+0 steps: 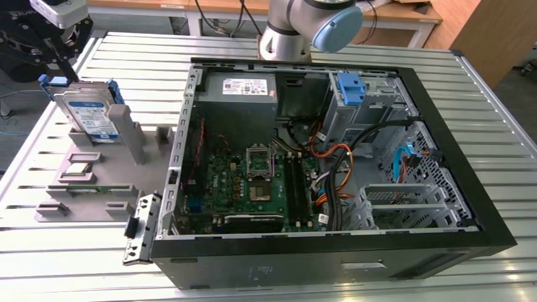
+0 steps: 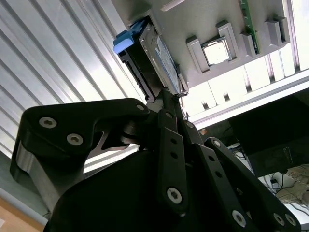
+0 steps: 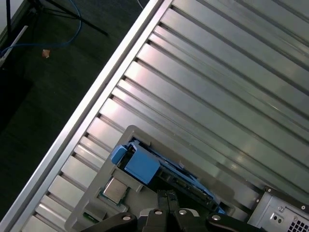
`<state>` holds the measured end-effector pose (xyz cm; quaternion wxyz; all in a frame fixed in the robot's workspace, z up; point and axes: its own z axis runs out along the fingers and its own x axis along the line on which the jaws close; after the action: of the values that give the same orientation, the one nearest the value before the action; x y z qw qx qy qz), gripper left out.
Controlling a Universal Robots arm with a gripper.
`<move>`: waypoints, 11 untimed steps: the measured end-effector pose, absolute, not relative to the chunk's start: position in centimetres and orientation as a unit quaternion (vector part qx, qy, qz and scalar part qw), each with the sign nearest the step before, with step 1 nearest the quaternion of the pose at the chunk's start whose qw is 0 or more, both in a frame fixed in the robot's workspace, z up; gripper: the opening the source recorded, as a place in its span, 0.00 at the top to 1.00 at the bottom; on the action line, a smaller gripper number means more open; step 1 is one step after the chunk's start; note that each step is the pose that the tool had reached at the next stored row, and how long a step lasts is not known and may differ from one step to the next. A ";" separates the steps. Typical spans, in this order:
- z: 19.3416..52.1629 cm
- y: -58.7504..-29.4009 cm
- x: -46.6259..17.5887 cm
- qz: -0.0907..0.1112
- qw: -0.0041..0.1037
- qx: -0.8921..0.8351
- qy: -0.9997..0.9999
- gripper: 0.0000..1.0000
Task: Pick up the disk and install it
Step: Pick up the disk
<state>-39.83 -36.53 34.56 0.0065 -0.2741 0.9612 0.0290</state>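
Pincer [image 1: 69, 72] hangs straight down; just above upright disk [image 1: 90, 119] (in grey stand [image 1: 126, 135]).

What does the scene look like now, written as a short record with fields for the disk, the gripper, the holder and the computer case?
disk: stands on edge in the grey holder, blue carrier at its top
gripper: at the disk's top end, close to the blue carrier
grey holder: on the table, at the exterior view's left of the case; also carries a processor chip
computer case: open, lying on its side, motherboard visible, blue bracket inside
task state: disk not yet in the case
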 end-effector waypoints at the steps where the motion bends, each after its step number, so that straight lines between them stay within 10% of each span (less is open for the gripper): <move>1: 34.6 -36.5 -39.8 0.029 0.006 -0.275 0.961 0.90; 11: 34.6 -36.5 -39.8 0.029 0.006 -0.288 0.957 0.90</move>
<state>-39.83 -36.53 34.56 0.0061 -0.2882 0.9571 0.0291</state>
